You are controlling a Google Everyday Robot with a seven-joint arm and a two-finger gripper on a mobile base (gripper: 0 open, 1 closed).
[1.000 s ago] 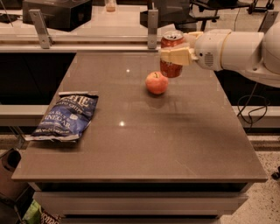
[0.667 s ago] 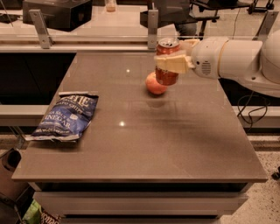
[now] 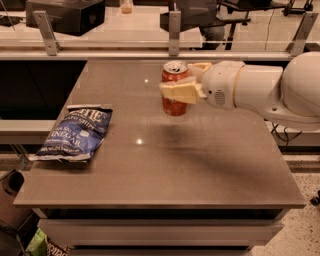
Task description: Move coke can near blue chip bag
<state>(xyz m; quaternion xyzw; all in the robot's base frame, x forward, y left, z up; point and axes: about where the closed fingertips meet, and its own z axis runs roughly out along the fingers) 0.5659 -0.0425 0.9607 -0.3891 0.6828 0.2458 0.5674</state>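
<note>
**Coke can** [image 3: 174, 106]: red soda can, silver top with the opening showing, upright. Location: over the far middle of the table [image 3: 150, 180], in the gripper's grasp. It appears raised off the surface, as a soft shadow lies on the table top below it and towards the right. Well apart from the blue chip bag, which is to the left and nearer the front.

**Gripper** [image 3: 179, 85]: clenched on the coke can from the right side. One pale yellow finger [image 3: 181, 92] crosses the front of the can at mid-height; a second pale part shows behind the can's rim.

**Arm** [image 3: 260, 90]: white, rounded housing, reaching in from the right edge of the view and lying roughly level above the table's far right part.

**Blue chip bag** [image 3: 75, 132]: dark blue, crinkled, white lettering reading "VINEGAR", pale band at its far end. Lies flat by the table's left edge, its near corner slightly overhanging.

**Table**: brown, glossy top with small light reflections.

**Rail posts** [image 3: 172, 32]: grey metal uprights along a counter behind the table.

**Black box** [image 3: 65, 15]: on the counter, far left.
</note>
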